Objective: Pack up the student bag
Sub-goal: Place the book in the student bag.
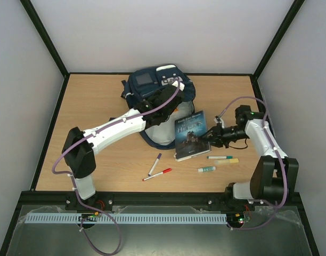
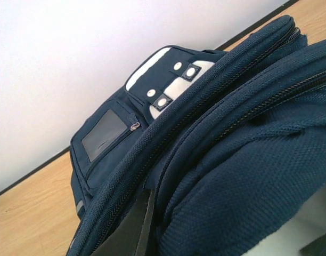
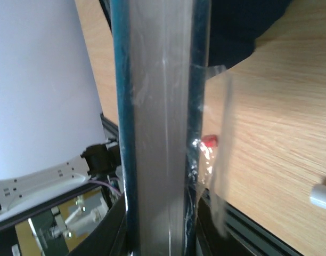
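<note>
The bag lies at 12 o'clock on the table, the left claw at its top with a grip I cannot tell, while at its 5 o'clock the right claw clamps a book.

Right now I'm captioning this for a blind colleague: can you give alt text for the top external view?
The left gripper is at the mouth of the open student bag on the far side of the table, while the right gripper holds a book beside it. Several pens and markers lie nearer the arms.
</note>
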`<state>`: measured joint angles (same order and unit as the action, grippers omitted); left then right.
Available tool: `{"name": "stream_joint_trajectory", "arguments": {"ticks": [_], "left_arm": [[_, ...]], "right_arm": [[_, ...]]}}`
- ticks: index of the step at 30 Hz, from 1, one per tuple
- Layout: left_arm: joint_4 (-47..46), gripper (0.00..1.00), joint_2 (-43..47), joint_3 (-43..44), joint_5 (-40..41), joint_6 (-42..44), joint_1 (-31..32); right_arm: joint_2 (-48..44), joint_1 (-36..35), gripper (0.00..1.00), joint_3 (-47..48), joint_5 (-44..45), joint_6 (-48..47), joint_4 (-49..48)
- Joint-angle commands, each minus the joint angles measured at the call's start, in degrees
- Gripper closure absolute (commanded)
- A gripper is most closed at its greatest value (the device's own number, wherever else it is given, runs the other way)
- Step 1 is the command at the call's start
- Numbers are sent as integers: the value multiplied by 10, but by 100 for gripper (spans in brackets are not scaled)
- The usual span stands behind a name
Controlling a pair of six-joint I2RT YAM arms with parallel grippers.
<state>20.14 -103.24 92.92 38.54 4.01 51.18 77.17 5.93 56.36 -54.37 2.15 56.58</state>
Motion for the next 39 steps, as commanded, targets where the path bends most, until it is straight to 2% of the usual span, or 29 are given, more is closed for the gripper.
{"name": "stream_joint_trajectory", "arguments": {"ticks": [1,7,10,13,17,25,30,35,39], "left_arm": [[-49,98,51,1,-6,-54,-4],[-66,97,66,-17,-12,-54,-5],[-70,98,68,-21,-7,-54,-5],[-71,98,70,-23,-4,-53,-5],[-80,97,76,-32,-6,-51,-5],[-81,97,86,-34,-17,-54,-5],[-81,98,90,-36,-20,-54,-5],[-84,97,95,-44,-16,-52,-5],[-88,97,102,-54,-15,-51,-4]], "right_arm": [[25,-59,99,2,-95,-12,-30],[83,-108,99,24,-152,9,-111],[109,-129,99,25,-172,59,-184],[134,-149,99,42,-161,83,-252],[167,-152,99,55,-153,159,-369],[221,-155,99,77,-107,221,-455],[280,-170,99,121,-76,205,-434],[297,-171,77,146,-48,169,-402],[263,-171,53,134,16,136,-377]]}}
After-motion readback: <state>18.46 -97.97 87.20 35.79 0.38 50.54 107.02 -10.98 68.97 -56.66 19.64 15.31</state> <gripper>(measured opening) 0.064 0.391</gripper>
